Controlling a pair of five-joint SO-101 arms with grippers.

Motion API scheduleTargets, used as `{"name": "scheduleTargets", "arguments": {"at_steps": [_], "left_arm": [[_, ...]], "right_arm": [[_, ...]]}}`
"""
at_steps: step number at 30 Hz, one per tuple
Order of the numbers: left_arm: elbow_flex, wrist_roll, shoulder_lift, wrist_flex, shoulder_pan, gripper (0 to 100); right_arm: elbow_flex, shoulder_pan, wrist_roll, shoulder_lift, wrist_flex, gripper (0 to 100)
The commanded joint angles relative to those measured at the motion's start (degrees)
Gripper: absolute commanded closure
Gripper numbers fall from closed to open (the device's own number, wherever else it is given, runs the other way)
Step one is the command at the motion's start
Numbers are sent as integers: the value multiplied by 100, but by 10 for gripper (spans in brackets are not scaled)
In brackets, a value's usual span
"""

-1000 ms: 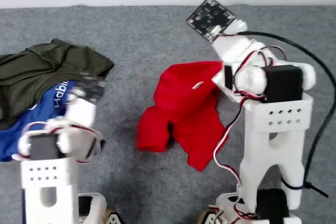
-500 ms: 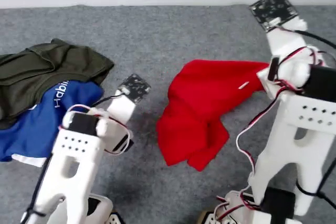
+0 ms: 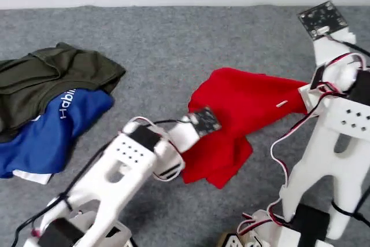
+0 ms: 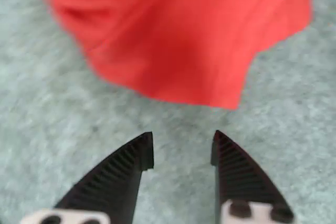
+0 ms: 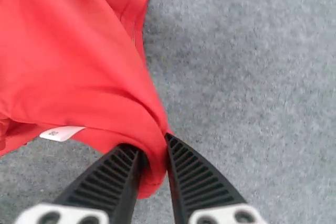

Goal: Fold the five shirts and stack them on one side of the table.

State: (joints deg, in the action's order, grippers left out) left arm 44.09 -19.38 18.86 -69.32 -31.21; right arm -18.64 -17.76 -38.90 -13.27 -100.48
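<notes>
In the high view I cannot see the whole red shirt (image 3: pixel 243 114). The left arm (image 3: pixel 133 160) lies across its near left edge, and the small circuit board (image 3: pixel 203 121) on that arm's wrist covers a piece of the cloth. The right end of the red shirt goes behind the right arm (image 3: pixel 335 125), so the place where it is gripped is hard to make out from above. The right wrist view makes it plain: the right claw (image 5: pixel 153 156) is clenched on a bunched fold of the red shirt, with the cloth pressed between the two ribbed jaws. A white label (image 5: pixel 62 132) sits on the shirt near them. In the left wrist view the left claw (image 4: pixel 181 153) is released, its jaws apart with nothing between them. It is over the grey mat (image 4: pixel 294 129) just beside the hem of the red shirt and does not touch it; the shirt is blurred there and cut off by the frame. The red shirt lies half spread and half crumpled on the mat, its right end stretched toward the right arm. Well apart from the red shirt, to its left, an olive shirt (image 3: pixel 52 79) lies partly on a blue shirt (image 3: pixel 52 131), both cut off at the edge. A bit of white cloth (image 3: pixel 29 176) shows under the blue one; I cannot tell what it is.
</notes>
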Motion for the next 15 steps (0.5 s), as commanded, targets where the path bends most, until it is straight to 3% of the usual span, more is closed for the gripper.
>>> {"name": "scheduleTargets", "arguments": {"at_steps": [1, 4, 15], "left_arm": [[-462, 123, -404, 105, -360, 739], [-769, 492, -782, 114, -484, 707], [-1437, 633, -2251, 378, -607, 715]], "right_arm": [[-18, -119, -18, 4, -207, 989], [-18, -84, -44, 31, -180, 989], [-18, -84, -44, 31, -180, 989]]}}
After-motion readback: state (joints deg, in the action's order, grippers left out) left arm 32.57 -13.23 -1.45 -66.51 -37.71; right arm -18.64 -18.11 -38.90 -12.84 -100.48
